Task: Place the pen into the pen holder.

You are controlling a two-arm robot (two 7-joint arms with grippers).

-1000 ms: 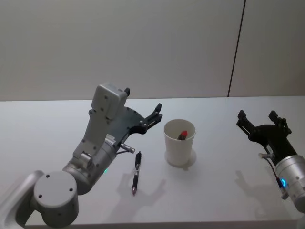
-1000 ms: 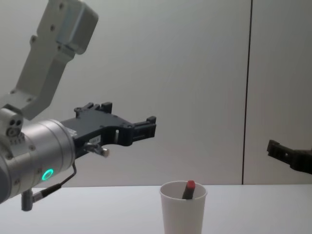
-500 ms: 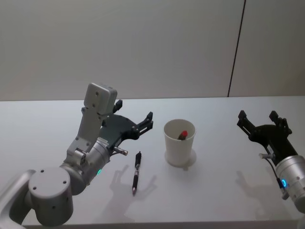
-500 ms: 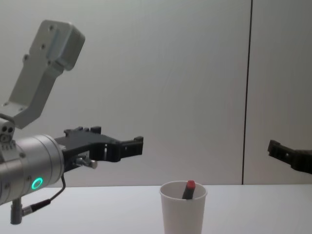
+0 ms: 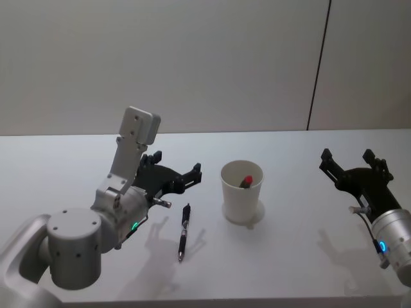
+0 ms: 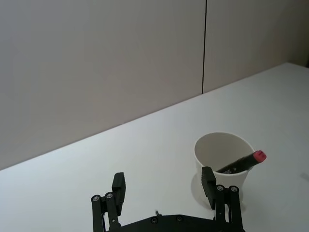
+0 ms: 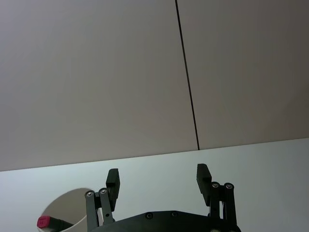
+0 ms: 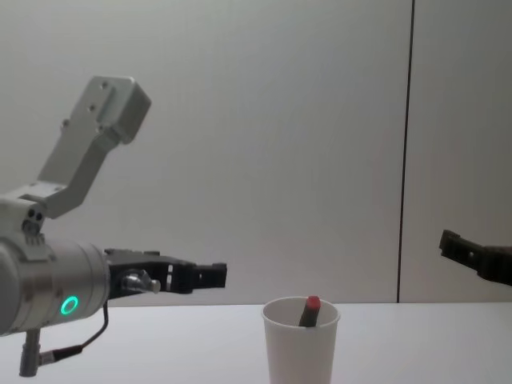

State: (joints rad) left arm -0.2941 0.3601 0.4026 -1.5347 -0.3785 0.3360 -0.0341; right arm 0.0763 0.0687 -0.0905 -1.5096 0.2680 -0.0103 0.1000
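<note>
**Slim black pen** (image 5: 183,232): it is lying flat on the white table (image 5: 289,218), pointing lengthwise toward the robot. It is resting near the cup's left side without touching it. It is sitting outside both sets of jaws, on the robot's side of the left fingertips and below them.

**Pen holder** (image 5: 242,192), a plain white tapered paper cup with a rolled rim: it is standing upright mid-table between the two grippers. A dark red-capped pen (image 5: 246,181) is leaning inside it, its red end poking just over the rim in the chest view (image 8: 309,310).

**Left gripper** (image 5: 178,162), black: it is hovering above the table left of the pen holder, fingers reaching forward. Its jaws are standing wide apart with nothing between them. In the left wrist view (image 6: 163,180) the pen holder (image 6: 223,157) is showing just beyond one fingertip.

**Right gripper** (image 5: 347,157), black: it is hanging over the table's right side, well apart from the pen holder. Its jaws are spread wide and gripping nothing (image 7: 158,175).
</note>
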